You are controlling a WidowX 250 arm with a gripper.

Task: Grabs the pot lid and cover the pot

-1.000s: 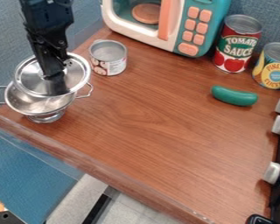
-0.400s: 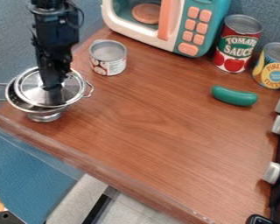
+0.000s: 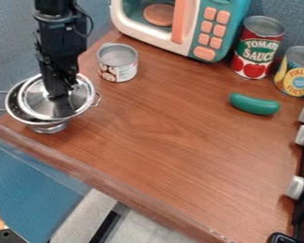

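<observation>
Pot lid (image 3: 42, 103) lies over most of the pot (image 3: 19, 114) but off-centre, leaving a strip of the pot's left side uncovered, so you look to be nearly done. Your gripper (image 3: 58, 96) hangs above the pot at the lid's middle, though you cannot tell whether it is clamped there; what seems left is centring the lid on the pot and backing clear.

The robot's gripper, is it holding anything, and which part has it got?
Yes, the gripper holds the pot lid at the middle of its top. The gripper hides the exact spot.
</observation>
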